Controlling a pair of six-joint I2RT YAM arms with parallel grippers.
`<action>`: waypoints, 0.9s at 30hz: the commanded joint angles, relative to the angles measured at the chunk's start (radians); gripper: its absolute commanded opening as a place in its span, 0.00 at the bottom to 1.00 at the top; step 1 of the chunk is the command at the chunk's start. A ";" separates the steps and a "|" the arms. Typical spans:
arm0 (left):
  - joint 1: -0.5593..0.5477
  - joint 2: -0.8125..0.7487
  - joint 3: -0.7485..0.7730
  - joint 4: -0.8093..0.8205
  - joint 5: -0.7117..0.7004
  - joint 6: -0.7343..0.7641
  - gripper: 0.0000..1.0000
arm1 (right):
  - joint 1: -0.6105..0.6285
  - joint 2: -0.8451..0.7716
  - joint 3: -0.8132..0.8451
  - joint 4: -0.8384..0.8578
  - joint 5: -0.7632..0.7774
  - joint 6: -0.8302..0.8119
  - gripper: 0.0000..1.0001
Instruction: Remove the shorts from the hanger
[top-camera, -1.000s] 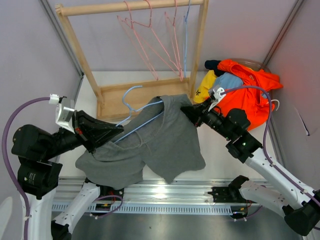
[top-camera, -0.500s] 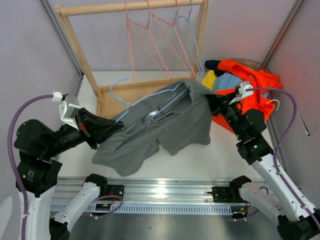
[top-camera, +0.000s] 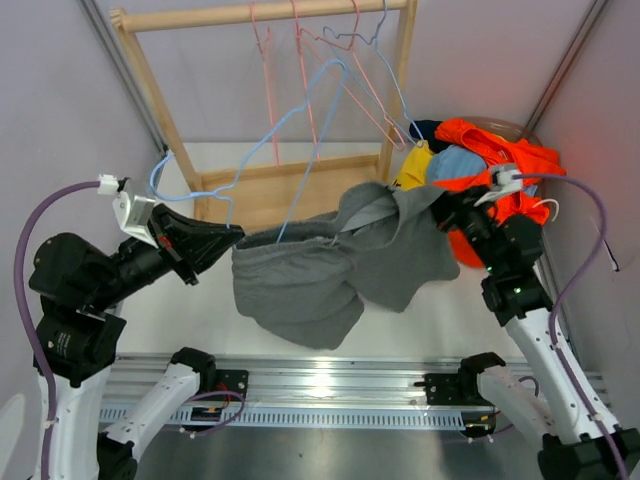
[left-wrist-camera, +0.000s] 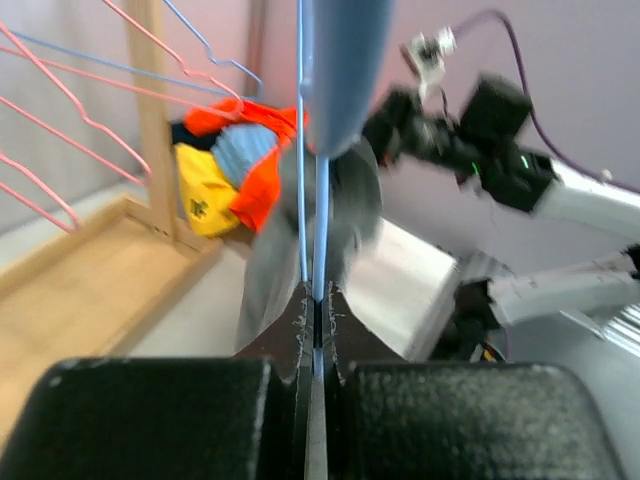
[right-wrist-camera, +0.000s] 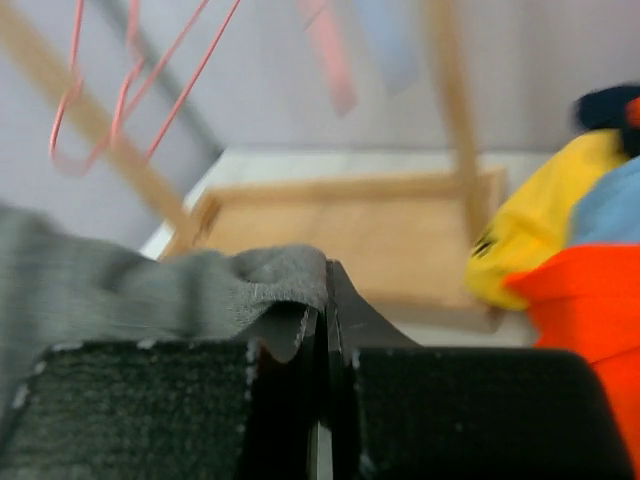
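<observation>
The grey shorts (top-camera: 325, 275) hang bunched between my two grippers above the table. My left gripper (top-camera: 228, 240) is shut on the wire of a light blue hanger (top-camera: 318, 100), which stands tilted up. The hanger's lower end runs into the shorts beside my left gripper. In the left wrist view the jaws (left-wrist-camera: 316, 300) pinch the blue wire (left-wrist-camera: 303, 150). My right gripper (top-camera: 440, 205) is shut on a fold of the grey shorts (right-wrist-camera: 150, 290), stretched rightward. The orange (top-camera: 505, 165), yellow (top-camera: 408, 172), light blue (top-camera: 455, 160) and navy (top-camera: 425, 128) shorts lie piled at the right.
A wooden rack (top-camera: 260, 13) stands at the back with several pink hangers (top-camera: 300, 60) and another blue one (top-camera: 378, 35) on its bar. Its base board (top-camera: 290, 190) lies behind the shorts. Grey walls close both sides. A metal rail (top-camera: 330, 385) runs along the near edge.
My right gripper has pulled the grey shorts right, toward the pile. My left gripper has swung the blue hanger up on end. The shorts have bunched up and slid along the hanger.
</observation>
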 joint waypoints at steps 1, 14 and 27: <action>-0.006 0.007 0.014 0.133 -0.155 -0.022 0.00 | 0.264 -0.051 -0.059 0.027 0.082 -0.140 0.00; -0.004 0.245 0.180 -0.023 -0.761 0.090 0.00 | 0.677 -0.076 0.041 0.001 0.546 -0.344 0.00; -0.004 -0.008 -0.222 -0.141 -0.814 0.065 0.00 | -0.235 0.600 1.054 0.067 0.335 -0.199 0.00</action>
